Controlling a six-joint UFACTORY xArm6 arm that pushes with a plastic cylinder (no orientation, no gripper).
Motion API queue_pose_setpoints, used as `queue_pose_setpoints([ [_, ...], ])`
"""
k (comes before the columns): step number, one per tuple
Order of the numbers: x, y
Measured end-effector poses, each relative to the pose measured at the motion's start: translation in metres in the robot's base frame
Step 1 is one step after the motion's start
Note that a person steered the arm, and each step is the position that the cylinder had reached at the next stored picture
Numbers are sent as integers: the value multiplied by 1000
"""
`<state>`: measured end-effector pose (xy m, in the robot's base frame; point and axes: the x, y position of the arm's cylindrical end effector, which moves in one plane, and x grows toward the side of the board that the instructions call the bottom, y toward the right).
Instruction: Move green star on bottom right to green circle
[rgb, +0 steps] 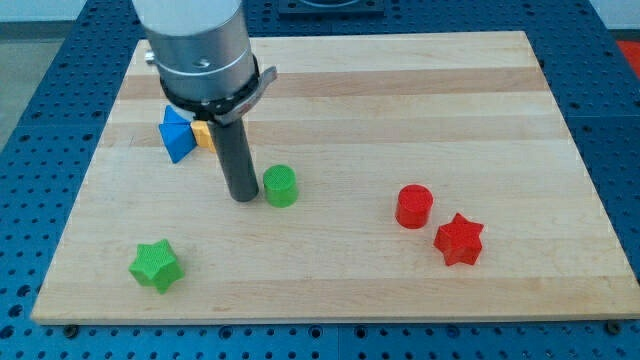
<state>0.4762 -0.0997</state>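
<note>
The green star (155, 265), ridged and matte, is seen nearest the view's bottom, left of centre, on the pale wooden bench (500, 120). No gripper is fitted; my tip (243, 197) is set just left of the green circle (280, 186). The star is best approached from its lower-left side and pushed up-right, steadily.

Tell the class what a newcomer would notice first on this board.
The big grey arm at the view's top, its dark rod ending with my tip just left of the green circle. Next, the red circle and red star at the right, and the green star at bottom left.
</note>
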Motion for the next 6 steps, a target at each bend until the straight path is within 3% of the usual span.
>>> queue_pose_setpoints([
  [1, -8, 20],
  [2, -3, -5],
  [3, 8, -112],
  [4, 55, -202],
  [5, 101, -197],
  [6, 103, -134],
])
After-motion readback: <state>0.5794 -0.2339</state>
